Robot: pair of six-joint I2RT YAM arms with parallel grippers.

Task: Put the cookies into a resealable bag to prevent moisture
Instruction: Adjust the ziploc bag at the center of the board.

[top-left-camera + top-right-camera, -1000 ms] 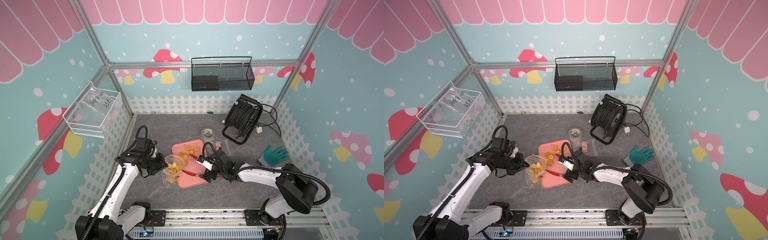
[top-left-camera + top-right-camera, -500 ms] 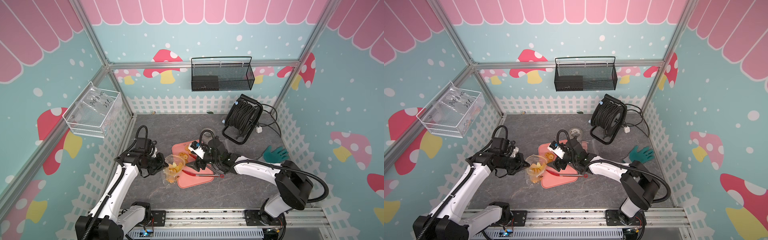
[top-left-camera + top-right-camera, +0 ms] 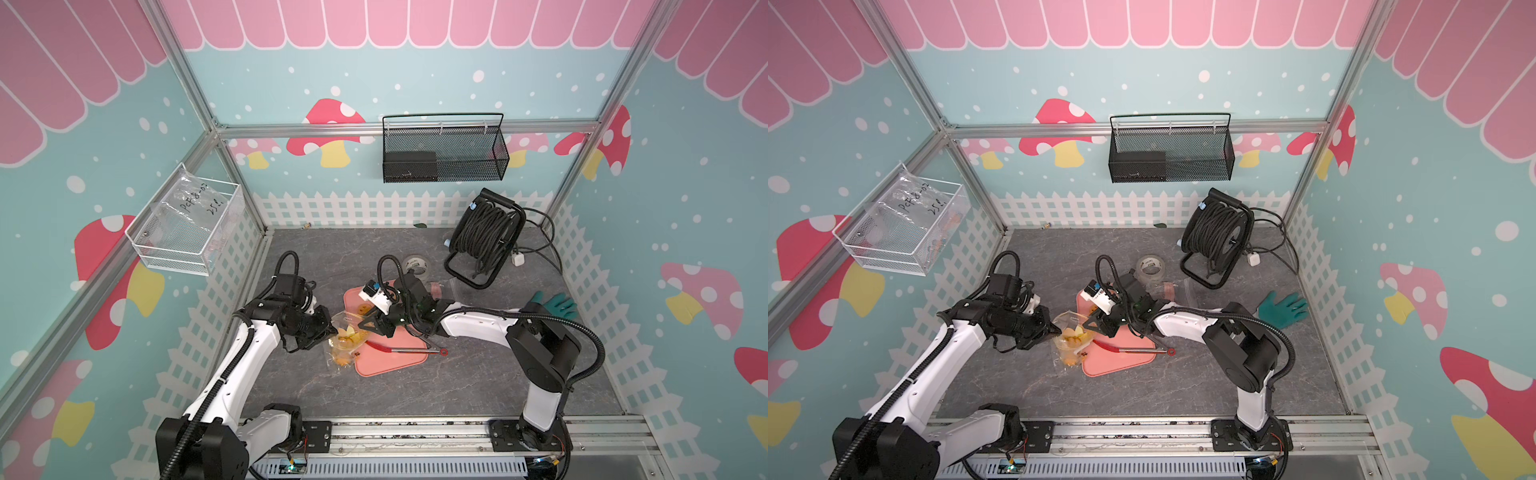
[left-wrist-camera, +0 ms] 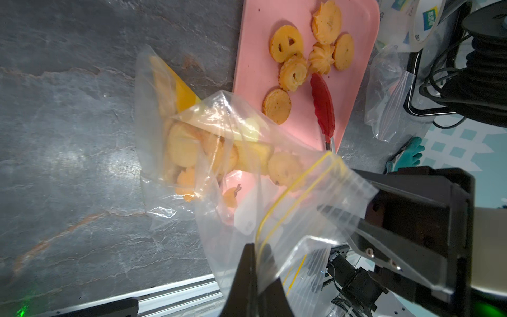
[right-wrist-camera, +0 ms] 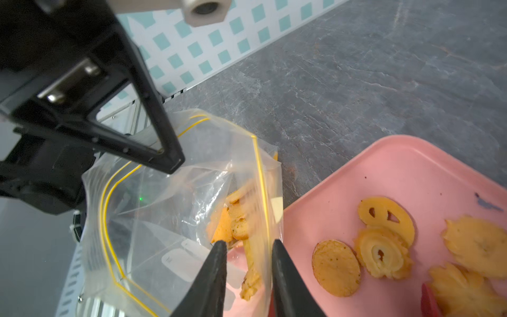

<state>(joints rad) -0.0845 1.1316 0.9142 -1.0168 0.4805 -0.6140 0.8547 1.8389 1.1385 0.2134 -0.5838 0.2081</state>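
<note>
Found left fingers [image 4: 247,280] clamped on resealable bag [image 4: 301,192] rim, right fingers [image 5: 214,274] narrowly apart astride it. Judged cookies [image 3: 363,309], bag's 1 o'clock, light, brittle: gentle edge grip advised.

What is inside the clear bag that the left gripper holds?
Inside the bag lie several golden cookies and what seems to be a flat yellow piece. The folded plastic covers part of the pile, so the number of cookies cannot be told.

Cookies [image 5: 238,222] blurred inside bag [image 5: 153,197]

Left gripper [image 3: 329,331] holding bag [image 3: 341,353], cookies [image 3: 347,333] seemingly inside
</note>
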